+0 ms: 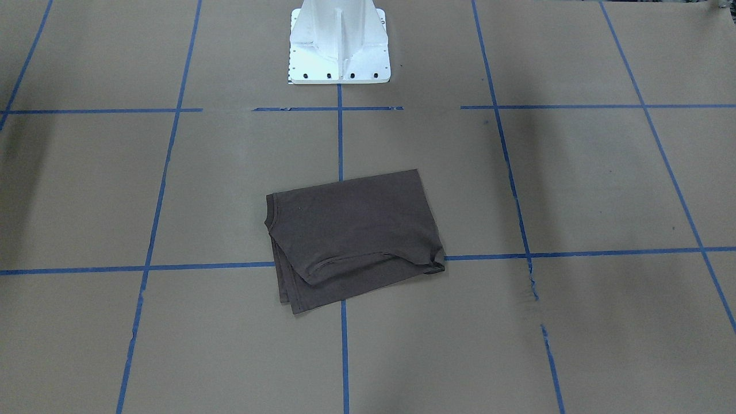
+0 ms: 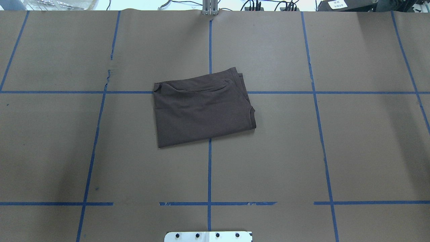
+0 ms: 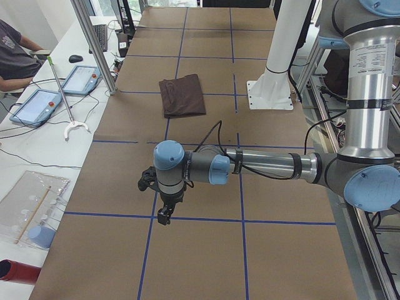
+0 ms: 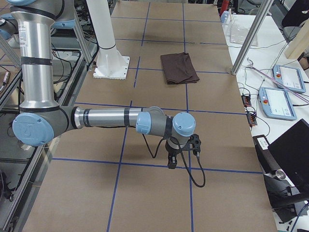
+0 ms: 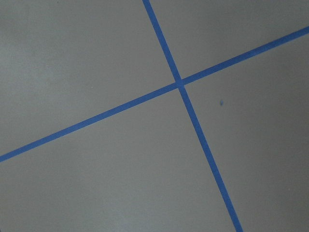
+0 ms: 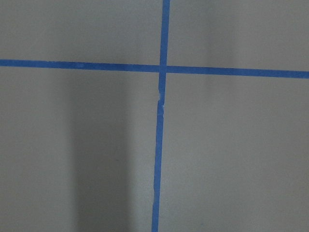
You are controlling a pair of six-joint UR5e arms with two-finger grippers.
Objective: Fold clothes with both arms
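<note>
The dark grey-brown T-shirt (image 1: 353, 236) lies folded into a compact rectangle at the middle of the table, also in the overhead view (image 2: 201, 107) and both side views (image 3: 182, 95) (image 4: 178, 67). Both arms are far from it, out over the table's ends. My left gripper (image 3: 164, 215) hangs pointing down above the paper in the exterior left view only. My right gripper (image 4: 171, 164) does the same in the exterior right view only. I cannot tell whether either is open or shut. Both wrist views show only brown paper and blue tape.
The table is covered in brown paper (image 2: 302, 151) with a blue tape grid. The white pedestal (image 1: 339, 46) stands at the robot's side of the table. Metal frame posts (image 3: 94, 44) and tablets (image 3: 81, 78) (image 4: 289, 77) line the far edge, where a seated person (image 3: 12, 56) shows.
</note>
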